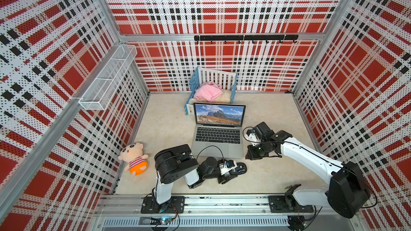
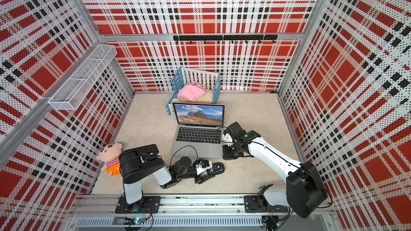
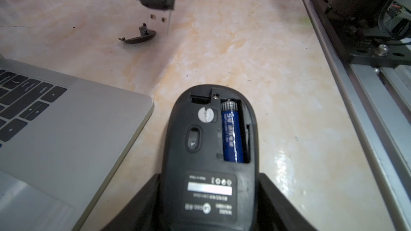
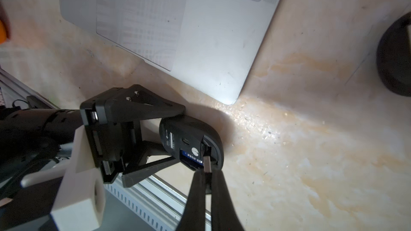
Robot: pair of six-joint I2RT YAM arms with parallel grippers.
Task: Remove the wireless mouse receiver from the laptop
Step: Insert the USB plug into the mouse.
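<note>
My right gripper (image 4: pixel 207 175) is shut on the wireless mouse receiver (image 4: pixel 207 163), whose metal plug (image 3: pixel 159 22) sticks out from the fingertips. It hangs over the table, clear of the laptop (image 1: pixel 216 145), near the laptop's front right corner (image 4: pixel 231 98). The black mouse (image 3: pixel 211 141) lies upside down between the fingers of my left gripper (image 3: pixel 210 181), which is part open around it. Its battery bay is open and shows a blue battery (image 3: pixel 232 134). In both top views the receiver is too small to make out under the right gripper (image 1: pixel 252 154).
The mouse's loose battery cover (image 3: pixel 138 36) lies on the table beyond the receiver. A doll (image 1: pixel 134 158) sits at the left, and a blue-and-white crib (image 1: pixel 211 89) with pink cloth stands behind the laptop. An aluminium rail (image 1: pixel 222 203) runs along the front edge.
</note>
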